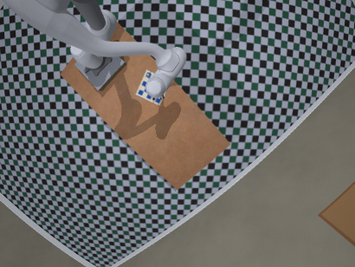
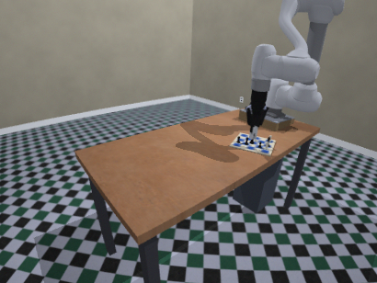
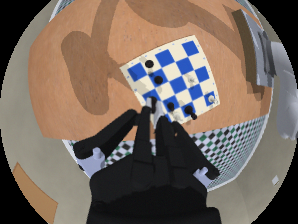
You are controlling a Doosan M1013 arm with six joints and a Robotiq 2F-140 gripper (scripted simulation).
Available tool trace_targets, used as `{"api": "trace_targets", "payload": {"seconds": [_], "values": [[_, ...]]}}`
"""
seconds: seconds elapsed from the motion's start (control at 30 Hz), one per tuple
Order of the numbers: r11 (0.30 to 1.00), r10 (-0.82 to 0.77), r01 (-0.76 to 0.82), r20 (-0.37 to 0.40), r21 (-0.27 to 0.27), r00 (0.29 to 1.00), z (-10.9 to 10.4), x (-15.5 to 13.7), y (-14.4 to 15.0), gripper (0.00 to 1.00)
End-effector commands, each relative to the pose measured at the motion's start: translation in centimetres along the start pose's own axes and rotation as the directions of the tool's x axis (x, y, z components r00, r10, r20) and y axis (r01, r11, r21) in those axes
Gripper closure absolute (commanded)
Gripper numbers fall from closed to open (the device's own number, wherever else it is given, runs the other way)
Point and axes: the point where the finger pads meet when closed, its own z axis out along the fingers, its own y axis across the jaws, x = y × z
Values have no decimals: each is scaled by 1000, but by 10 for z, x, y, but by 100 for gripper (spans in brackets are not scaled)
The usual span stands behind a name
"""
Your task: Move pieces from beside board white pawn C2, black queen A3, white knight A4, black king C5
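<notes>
The small blue and cream chessboard lies on the wooden table near the robot's base. Several black pieces, such as one black piece, and a few white ones stand on it. My gripper points down just over the board's near-left part and is shut on a small chess piece. The piece looks black in the exterior view; I cannot tell which piece it is. In the top view the wrist hides the fingers and most of the board.
The robot's grey base plate sits at the table's end behind the board. The table edge runs close by the board's right side. A second brown table corner shows far off.
</notes>
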Motion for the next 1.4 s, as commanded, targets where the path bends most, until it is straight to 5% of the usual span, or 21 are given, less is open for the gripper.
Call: {"api": "trace_targets", "payload": {"seconds": [0.0,0.27,1.37], "values": [[1000,0,0,0,0,1000,9,0,0,100],[1000,0,0,0,0,1000,23,0,0,100],[1000,0,0,0,0,1000,24,0,0,100]]}}
